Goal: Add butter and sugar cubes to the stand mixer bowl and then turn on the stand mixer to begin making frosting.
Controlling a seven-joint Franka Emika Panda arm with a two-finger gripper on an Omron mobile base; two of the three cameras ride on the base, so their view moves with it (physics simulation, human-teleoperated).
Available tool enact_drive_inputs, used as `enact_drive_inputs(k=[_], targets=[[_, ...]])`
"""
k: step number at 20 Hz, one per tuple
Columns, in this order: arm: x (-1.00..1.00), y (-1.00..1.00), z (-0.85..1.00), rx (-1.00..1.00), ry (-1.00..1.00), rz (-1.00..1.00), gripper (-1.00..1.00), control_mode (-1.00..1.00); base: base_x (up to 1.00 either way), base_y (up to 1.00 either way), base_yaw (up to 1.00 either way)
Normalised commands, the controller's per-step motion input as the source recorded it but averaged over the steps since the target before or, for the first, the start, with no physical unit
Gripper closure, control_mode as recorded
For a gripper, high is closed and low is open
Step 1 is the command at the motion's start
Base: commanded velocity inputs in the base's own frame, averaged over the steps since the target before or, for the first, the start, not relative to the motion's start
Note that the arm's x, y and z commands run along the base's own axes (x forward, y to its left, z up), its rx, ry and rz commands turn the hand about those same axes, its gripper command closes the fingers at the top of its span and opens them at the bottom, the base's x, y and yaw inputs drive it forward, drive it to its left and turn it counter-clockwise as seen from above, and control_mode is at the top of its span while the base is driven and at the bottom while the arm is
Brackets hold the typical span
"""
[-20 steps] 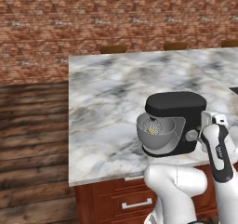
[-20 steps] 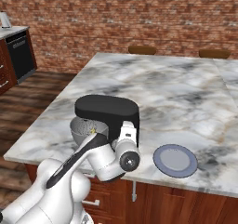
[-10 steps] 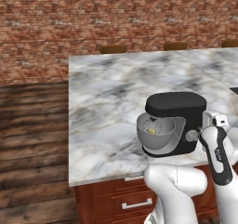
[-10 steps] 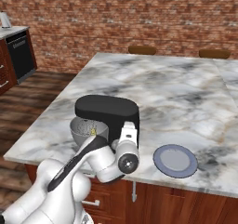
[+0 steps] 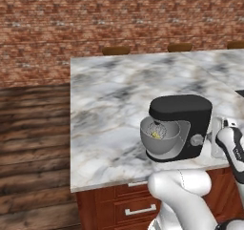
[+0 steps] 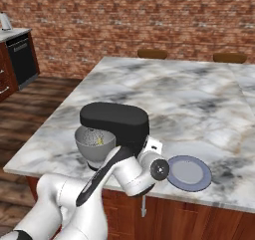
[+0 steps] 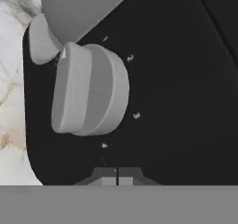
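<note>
Left base view: a black stand mixer (image 5: 181,124) sits near the front edge of a marble counter (image 5: 109,95). Its grey metal bowl (image 5: 162,141) is on its left side under the head, with a small yellow piece, probably the butter (image 5: 156,135), inside by the whisk. A small silver knob (image 5: 196,140) sits on the mixer's side facing the camera, toward its right end. The arm's hand is just to the right of the mixer, so the knob lies to the left of it.

Right base view: the mixer's bowl faces left, and a flat blue-grey plate (image 6: 188,173) lies on the counter to the right.

Hand view: the knob (image 7: 88,95) is straight ahead and slightly left, very close. Its raised grip bar runs up and down in this view, pointer mark at its top. The gripper (image 7: 116,180) has its fingertips pressed together, holding nothing, just short of the knob
</note>
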Motion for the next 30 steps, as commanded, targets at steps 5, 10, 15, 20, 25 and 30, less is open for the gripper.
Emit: enact_drive_inputs(k=[5,10,15,20,25,30], targets=[[-0.03,0.78,-0.8,0.2,0.13,0.0,1.0,-1.0,0.0,0.0,0.0],[-0.01,1.0,-0.03,0.02,-0.07,0.0,1.0,-1.0,0.0,0.0,0.0],[0.0,1.0,-0.15,0.0,-0.03,0.0,1.0,-1.0,0.0,0.0,0.0],[0.04,1.0,-0.43,-0.09,0.0,0.0,1.0,-1.0,0.0,0.0,0.0],[0.14,1.0,-0.61,-0.13,0.01,0.0,1.0,-1.0,0.0,0.0,0.0],[0.72,1.0,-0.12,-0.13,-0.11,0.0,1.0,-1.0,0.0,0.0,0.0]])
